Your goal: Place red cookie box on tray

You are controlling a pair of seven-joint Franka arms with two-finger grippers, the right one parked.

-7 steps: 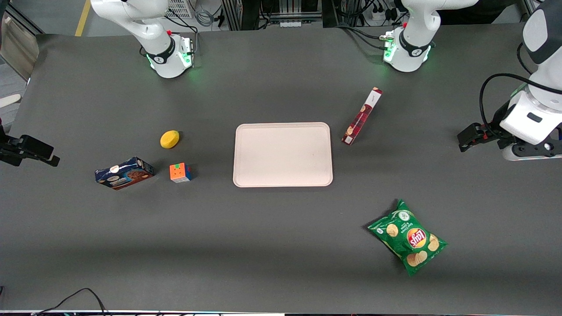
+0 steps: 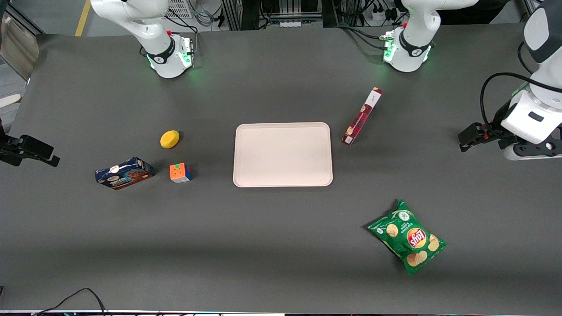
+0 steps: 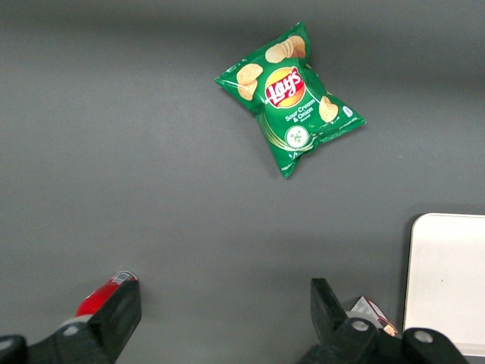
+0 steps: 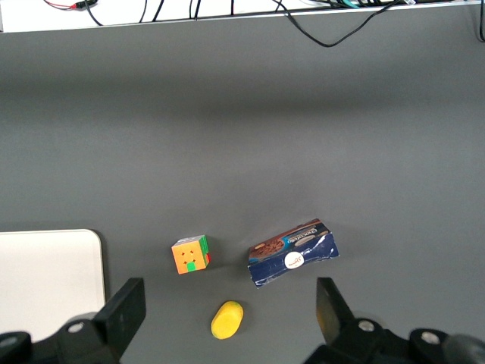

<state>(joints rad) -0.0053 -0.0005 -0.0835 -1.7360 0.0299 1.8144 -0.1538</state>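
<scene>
Left arm's black two-finger gripper (image 3: 223, 318) held above bare dark grey table (image 2: 281, 245) at the working arm's end, well out from all the objects except a red can seen just past one finger; fingers (image 3: 117, 315) spread wide apart, nothing between them, nothing gripped.

Long slim dark-red cardboard cookie box (image 2: 362, 116) with round cookie pictures and a cream narrow face: well apart from the gripper, toward the middle of the table, standing on a long edge and angled, untouched. In the wrist view only one end of it (image 3: 371, 315) peeking out just past one finger.

Large flat pale pink-beige rectangular tray (image 2: 283, 154) with rounded corners and low rim: farther again from the gripper than the box, just beside the box's nearer end but not touching it, nothing on it.

Green crinkled foil bag of Lay's crisps (image 2: 408, 237): lying flat, nearer the front camera than the gripper, apart from box and tray.

Far from the gripper, toward the parked arm's end: yellow rounded lemon-like object (image 2: 169, 139), small multicoloured puzzle cube (image 2: 180, 172), dark-blue cardboard cookie box (image 2: 124, 173) lying beside the cube.
</scene>
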